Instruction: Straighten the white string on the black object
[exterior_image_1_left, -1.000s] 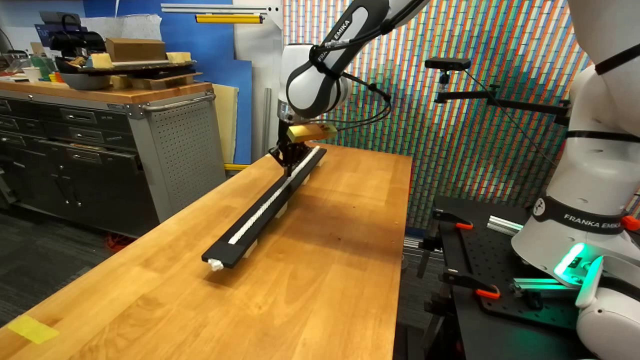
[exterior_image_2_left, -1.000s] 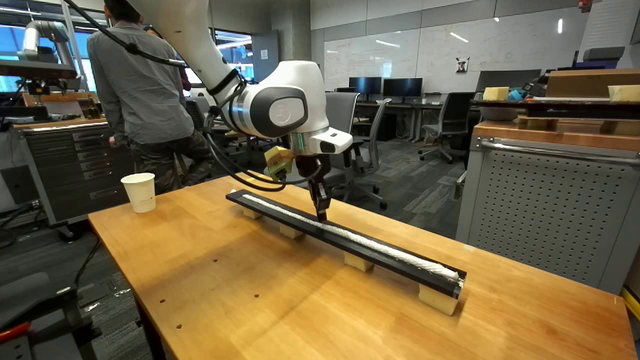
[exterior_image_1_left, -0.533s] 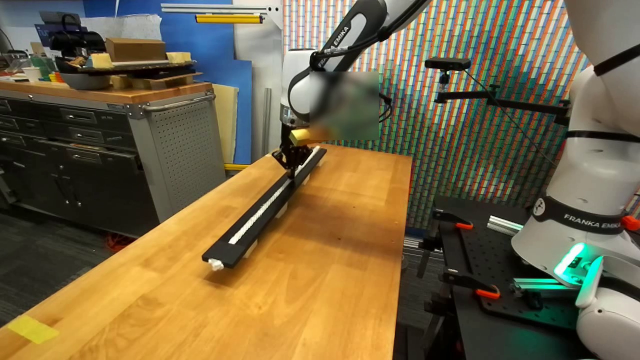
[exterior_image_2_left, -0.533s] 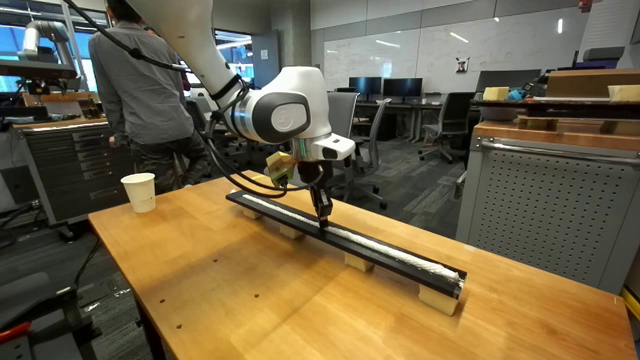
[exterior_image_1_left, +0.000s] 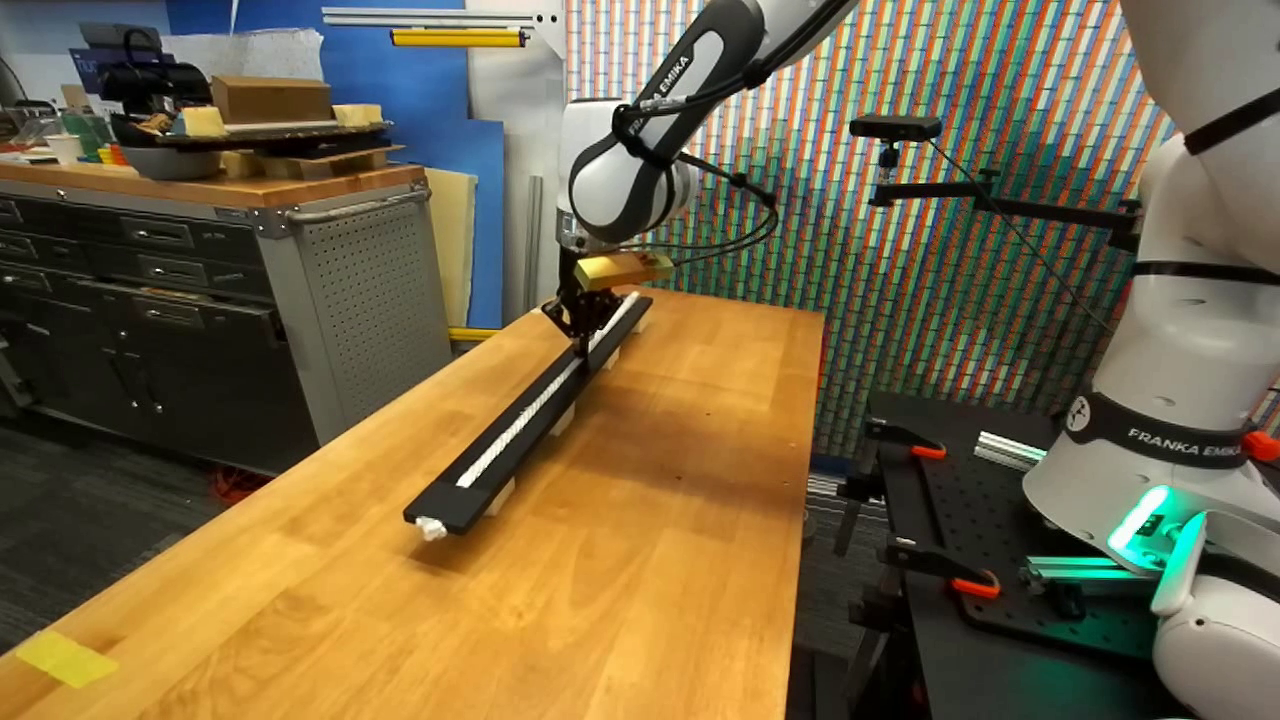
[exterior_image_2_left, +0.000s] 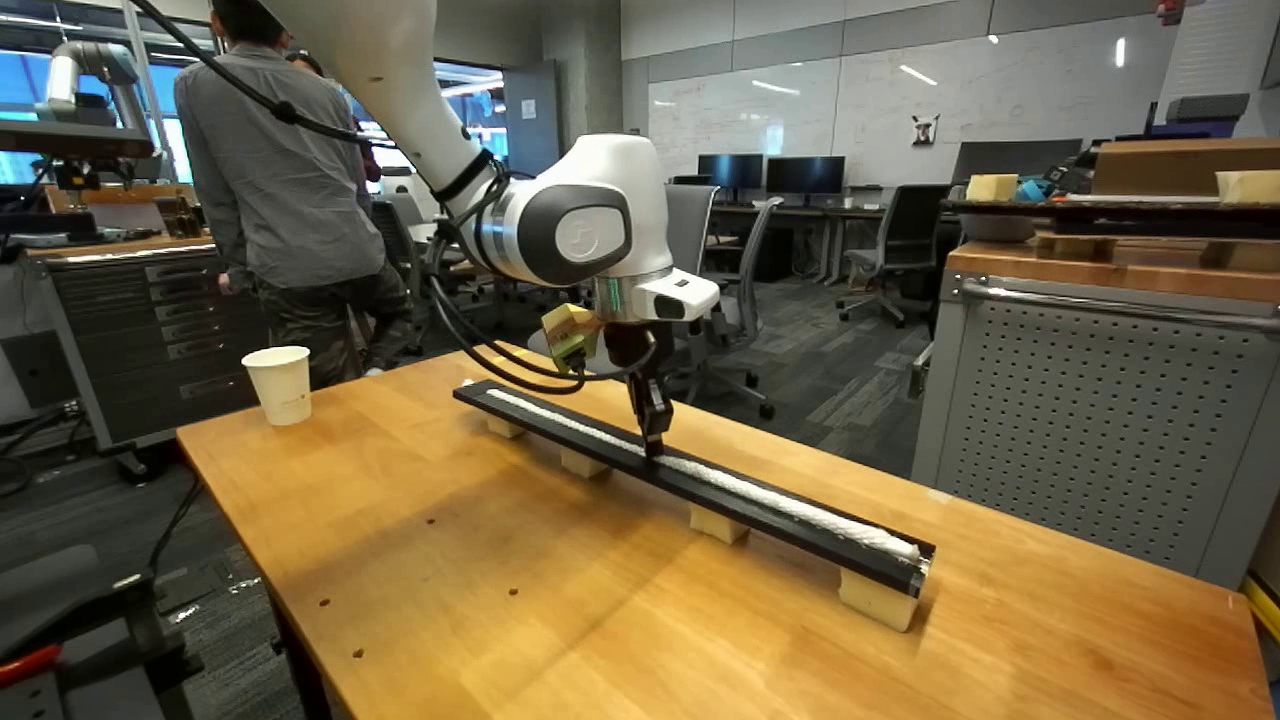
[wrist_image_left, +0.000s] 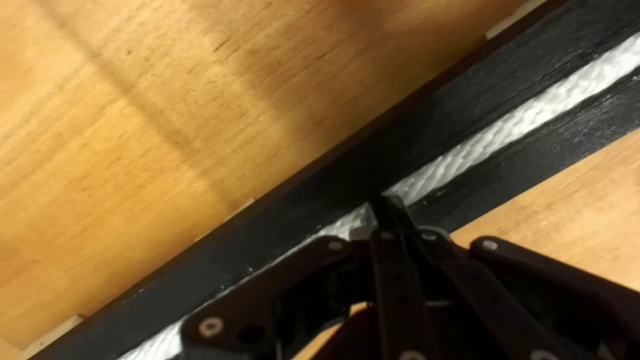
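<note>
Hand (wrist_image_left: 390, 204) closed up narrow right at the white string (wrist_image_left: 475, 151), contact unclear. Wrist view: string runs lower left to upper right on black bar (wrist_image_left: 345, 180). In an exterior view, bar sits mid-frame on pale blocks (exterior_image_2_left: 717, 524) over tabletop (exterior_image_2_left: 600, 620).

The pincer (exterior_image_2_left: 653, 446) points down (closed, it seems).

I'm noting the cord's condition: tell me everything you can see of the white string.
The white string is slim and rope-like, its surface braided or twisted. It lies nearly straight lengthwise along the top of the black object. Whether the white tuft at that object's end belongs to it is unclear. The shut gripper hides a stretch in the wrist view, apparently touching it.
</note>
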